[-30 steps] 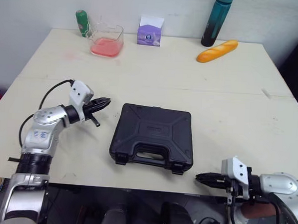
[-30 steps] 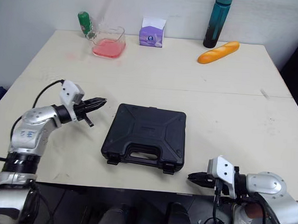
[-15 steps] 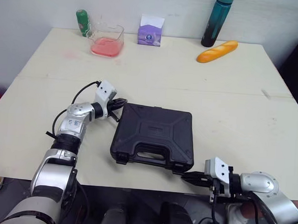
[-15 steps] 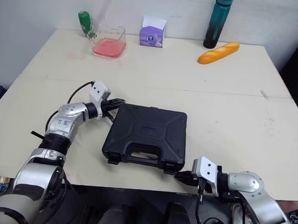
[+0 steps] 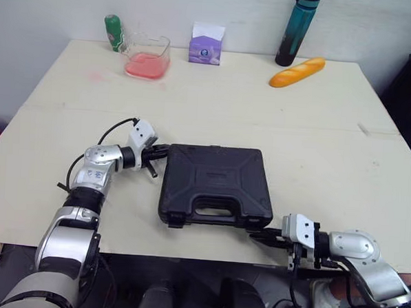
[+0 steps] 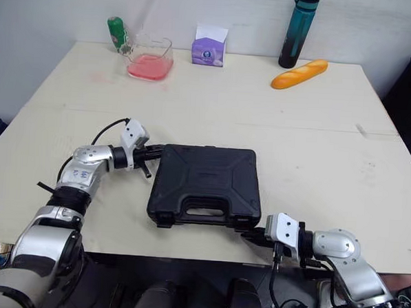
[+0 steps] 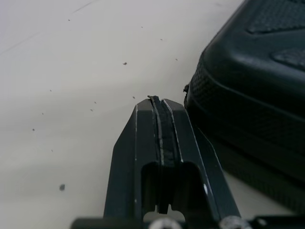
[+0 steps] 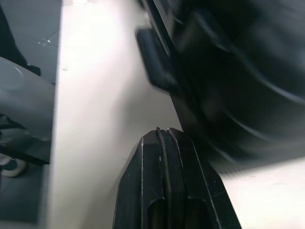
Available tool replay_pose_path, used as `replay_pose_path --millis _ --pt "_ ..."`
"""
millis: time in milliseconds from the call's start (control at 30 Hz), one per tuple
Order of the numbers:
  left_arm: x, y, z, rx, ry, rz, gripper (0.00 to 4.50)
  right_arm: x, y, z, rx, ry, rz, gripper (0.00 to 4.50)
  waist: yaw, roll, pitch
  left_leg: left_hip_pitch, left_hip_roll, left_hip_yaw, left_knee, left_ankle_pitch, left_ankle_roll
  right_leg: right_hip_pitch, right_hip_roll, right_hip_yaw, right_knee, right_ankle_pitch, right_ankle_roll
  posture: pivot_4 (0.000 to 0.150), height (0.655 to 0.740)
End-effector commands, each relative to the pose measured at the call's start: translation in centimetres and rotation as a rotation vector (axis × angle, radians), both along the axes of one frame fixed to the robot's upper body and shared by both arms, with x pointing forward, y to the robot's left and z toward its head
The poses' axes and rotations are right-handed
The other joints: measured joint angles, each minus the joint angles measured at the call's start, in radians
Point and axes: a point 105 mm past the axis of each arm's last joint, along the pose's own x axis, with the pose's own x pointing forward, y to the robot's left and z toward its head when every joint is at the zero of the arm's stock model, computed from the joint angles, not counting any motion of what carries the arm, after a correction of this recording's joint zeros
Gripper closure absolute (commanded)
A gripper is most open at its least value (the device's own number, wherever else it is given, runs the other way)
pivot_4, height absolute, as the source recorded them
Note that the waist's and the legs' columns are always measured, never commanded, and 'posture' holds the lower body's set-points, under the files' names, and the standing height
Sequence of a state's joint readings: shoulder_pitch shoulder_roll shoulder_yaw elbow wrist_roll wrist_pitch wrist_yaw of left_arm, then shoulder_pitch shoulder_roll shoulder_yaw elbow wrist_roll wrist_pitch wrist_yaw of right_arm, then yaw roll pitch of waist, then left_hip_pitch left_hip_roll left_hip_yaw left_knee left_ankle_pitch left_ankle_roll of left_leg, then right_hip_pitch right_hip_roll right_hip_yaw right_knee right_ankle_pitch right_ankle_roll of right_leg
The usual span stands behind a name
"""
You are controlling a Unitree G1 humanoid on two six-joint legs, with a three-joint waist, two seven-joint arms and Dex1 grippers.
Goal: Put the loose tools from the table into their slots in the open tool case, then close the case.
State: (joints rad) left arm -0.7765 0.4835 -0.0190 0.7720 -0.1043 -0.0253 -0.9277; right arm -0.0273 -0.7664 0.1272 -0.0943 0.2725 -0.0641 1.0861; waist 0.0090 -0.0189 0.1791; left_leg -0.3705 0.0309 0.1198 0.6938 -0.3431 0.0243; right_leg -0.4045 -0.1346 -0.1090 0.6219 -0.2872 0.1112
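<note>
We see the tool case [image 5: 216,185] lying shut on the bench [image 5: 317,132], handle toward the front edge. Our left gripper [image 5: 160,151], fingers pressed together and empty, sits just beside the case's left rear corner. Our right gripper [image 5: 258,234], likewise closed and empty, is at the front right corner by a latch [image 8: 153,64].

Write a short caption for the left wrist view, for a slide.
Left claw, shut, beside a corner of the closed black tool case on the pale table.
</note>
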Motion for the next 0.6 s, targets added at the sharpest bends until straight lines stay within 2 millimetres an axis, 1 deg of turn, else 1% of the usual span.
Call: replay_pose_path --millis 33,133,233,300,367,467,600 --pt "-1.3 -0.7 0.8 -0.003 -0.043 -0.087 4.42 2.1 -3.8 -1.0 -0.107 -0.008 -0.158 4.50 0.003 0.000 0.000 0.000 0.000 0.000 0.001 0.000 0.000 0.000 0.000 0.000 0.000 0.000 0.000 0.150 0.7400" --pt "-3.1 -0.7 0.4 0.006 -0.039 -0.123 4.42 3.5 -4.9 -0.5 -0.139 -0.039 -0.177 4.50 -0.002 0.000 0.000 0.000 0.000 -0.001 0.002 -0.001 0.001 0.001 -0.001 0.000 0.000 0.000 0.000 0.150 0.7400" --pt "-4.0 -0.8 0.4 0.004 -0.033 -0.130 4.42 4.1 -5.4 -0.4 -0.155 -0.053 -0.177 4.50 0.003 0.000 0.000 0.000 0.000 -0.002 0.003 -0.001 0.002 0.003 -0.003 -0.001 0.000 0.000 0.001 0.150 0.7400" --pt "-5.1 -0.8 -0.1 0.027 -0.034 -0.135 4.42 5.5 -6.0 -0.1 -0.172 -0.084 -0.216 4.50 0.001 0.000 0.000 0.000 0.000 -0.003 0.004 -0.002 0.002 0.004 -0.003 -0.002 -0.001 0.000 0.001 0.150 0.7400" --pt "-5.7 -0.6 -0.4 0.026 -0.021 -0.111 4.42 6.5 -6.4 0.1 -0.182 -0.102 -0.243 4.50 -0.007 0.000 0.000 0.001 -0.001 -0.003 0.004 -0.002 0.002 0.005 -0.004 -0.002 -0.001 0.000 0.001 0.150 0.7400" --pt "-6.2 -0.2 -0.3 0.017 -0.022 -0.072 4.42 6.8 -6.5 0.0 -0.178 -0.104 -0.251 4.50 -0.008 0.000 0.000 0.001 -0.001 -0.005 0.004 -0.003 0.002 0.006 -0.006 -0.004 -0.002 0.000 0.000 0.150 0.7400" --pt "-7.3 0.0 0.0 -0.006 -0.032 -0.049 4.42 7.5 -6.8 0.1 -0.169 -0.124 -0.301 4.50 -0.013 0.000 0.000 0.001 -0.001 -0.005 0.003 -0.003 0.002 0.007 -0.011 -0.005 -0.002 0.000 0.000 0.150 0.7400"
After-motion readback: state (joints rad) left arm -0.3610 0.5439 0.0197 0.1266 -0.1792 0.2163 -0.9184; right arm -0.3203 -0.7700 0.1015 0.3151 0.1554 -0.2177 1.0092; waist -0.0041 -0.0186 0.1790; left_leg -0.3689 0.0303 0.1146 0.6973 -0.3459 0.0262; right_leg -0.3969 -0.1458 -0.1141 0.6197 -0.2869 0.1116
